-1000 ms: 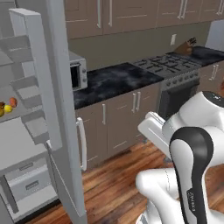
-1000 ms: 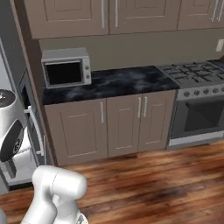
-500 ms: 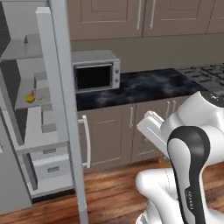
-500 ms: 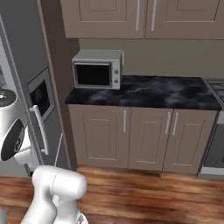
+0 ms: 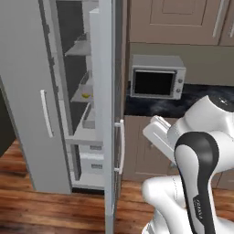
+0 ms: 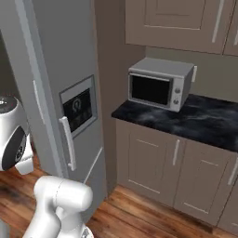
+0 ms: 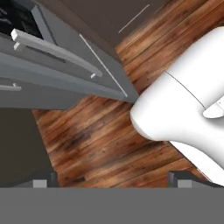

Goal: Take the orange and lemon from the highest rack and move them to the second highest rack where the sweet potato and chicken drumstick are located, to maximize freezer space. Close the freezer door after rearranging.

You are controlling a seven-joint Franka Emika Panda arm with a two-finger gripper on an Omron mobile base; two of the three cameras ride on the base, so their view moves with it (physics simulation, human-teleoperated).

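Yellow lemon (image 5: 85, 95) sits small on a grey freezer rack (image 5: 82, 93) behind the open door (image 5: 106, 114); tool (image 7: 112, 178) spread.

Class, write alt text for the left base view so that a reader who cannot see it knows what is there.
An open freezer door stands edge-on at centre, with grey racks behind it and a small yellow fruit on one. A microwave sits on the dark counter to the right, and the white robot arm rises at lower right.
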